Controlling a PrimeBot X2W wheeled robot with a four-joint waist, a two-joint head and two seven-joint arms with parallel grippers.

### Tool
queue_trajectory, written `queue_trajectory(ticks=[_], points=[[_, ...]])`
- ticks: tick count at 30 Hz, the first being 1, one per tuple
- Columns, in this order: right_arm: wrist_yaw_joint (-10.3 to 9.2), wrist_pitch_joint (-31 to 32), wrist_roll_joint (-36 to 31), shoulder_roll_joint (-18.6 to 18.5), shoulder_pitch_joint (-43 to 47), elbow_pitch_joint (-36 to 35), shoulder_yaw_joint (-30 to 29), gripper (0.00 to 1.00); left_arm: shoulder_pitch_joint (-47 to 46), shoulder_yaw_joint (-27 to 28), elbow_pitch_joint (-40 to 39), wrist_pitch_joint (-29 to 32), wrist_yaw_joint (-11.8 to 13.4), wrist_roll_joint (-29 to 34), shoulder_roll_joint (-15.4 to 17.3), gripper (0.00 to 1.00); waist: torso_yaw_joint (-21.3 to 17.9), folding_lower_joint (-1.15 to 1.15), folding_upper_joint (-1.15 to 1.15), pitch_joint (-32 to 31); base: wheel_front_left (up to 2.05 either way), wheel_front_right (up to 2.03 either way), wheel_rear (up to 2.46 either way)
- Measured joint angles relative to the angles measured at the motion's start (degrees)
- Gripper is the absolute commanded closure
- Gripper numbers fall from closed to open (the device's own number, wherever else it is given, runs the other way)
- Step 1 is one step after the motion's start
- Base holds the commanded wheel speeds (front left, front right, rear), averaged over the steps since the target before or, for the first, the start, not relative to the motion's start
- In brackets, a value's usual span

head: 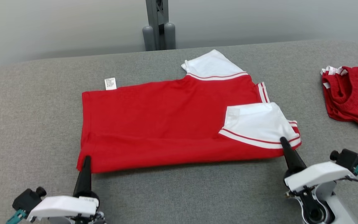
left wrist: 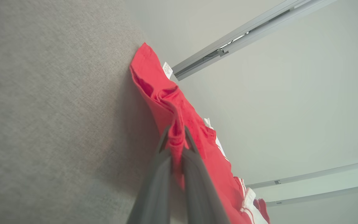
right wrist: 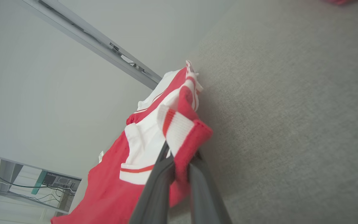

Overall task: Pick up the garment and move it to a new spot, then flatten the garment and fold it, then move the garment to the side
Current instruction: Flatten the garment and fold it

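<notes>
Garment pinched at both near corners

Red with white sleeves, it lies flat on the grey table. Your left gripper clamps its near-left hem corner, your right gripper the near-right shoulder. A red bundle sits at the right edge.

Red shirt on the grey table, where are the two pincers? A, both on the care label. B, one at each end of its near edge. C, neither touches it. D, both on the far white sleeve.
B: the left pincer pinches the red shirt at its near left corner, the right pincer at its near right corner.
</notes>
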Motion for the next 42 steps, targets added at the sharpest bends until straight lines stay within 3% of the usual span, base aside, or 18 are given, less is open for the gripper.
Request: queue_trajectory(ticks=[8, 13, 27, 28, 29, 30, 31, 36, 42], points=[[0.00, 1.52, -0.35, -2.01, 10.45, -7.89, -1.41, 1.00, 9.36, -0.52, -7.47, 0.70, 3.37, -0.22, 0.41, 1.00, -0.58, 0.00, 0.00, -0.91, 0.00, 0.00, 0.00], [0.00, 3.52, -2.42, -1.10, 16.24, -11.09, -4.17, 1.00, 14.71, -0.68, -8.96, 0.60, 5.47, -0.49, -0.11, 1.00, -1.00, 0.00, 0.00, -0.94, 0.00, 0.00, 0.00], [0.00, 5.56, -9.69, 2.25, 17.61, -8.45, -8.87, 1.00, 14.91, -3.22, -2.74, 1.54, 7.01, 0.43, -0.58, 1.00, -0.94, 0.00, 0.00, -1.01, 0.00, 0.00, 0.00], [0.00, 5.55, -10.14, 2.35, 17.45, -8.01, -8.93, 1.00, 14.63, -3.46, -2.32, 1.63, 6.84, 0.76, -0.46, 0.93, -1.00, 0.00, 0.00, -1.03, 0.00, 0.00, 0.00], [0.00, 5.53, -10.69, 2.44, 17.31, -7.66, -8.89, 0.84, 14.49, -3.60, -1.99, 1.65, 6.80, 1.08, -0.36, 0.78, -1.07, 0.00, 0.00, -1.06, 0.00, 0.00, 0.00], [0.00, 5.47, -11.03, 2.52, 17.19, -7.42, -8.86, 0.54, 14.36, -3.67, -1.71, 1.58, 6.79, 1.24, -0.34, 0.47, -1.14, 0.00, 0.00, -1.09, 0.00, 0.00, 0.00], [0.00, 5.22, -11.31, 2.56, 17.10, -7.26, -8.81, 0.00, 14.24, -3.83, -1.52, 1.30, 6.78, 1.70, -0.22, 0.00, -1.22, 0.00, 0.00, -1.11, 0.00, 0.00, 0.00], [0.00, 3.44, -12.59, 2.72, 17.13, -6.78, -9.87, 0.00, 13.57, -4.24, -1.77, -1.01, 6.71, 5.03, 1.38, 0.00, -1.79, 0.00, 0.00, -1.19, 0.00, 0.00, 0.00], [0.00, 1.38, -16.00, 0.56, 17.06, -9.54, -11.90, 0.00, 12.70, -4.15, -3.41, -2.92, 7.98, 11.32, 6.04, 0.00, -2.33, 0.00, 0.00, -1.23, 0.00, 0.00, 0.00]])
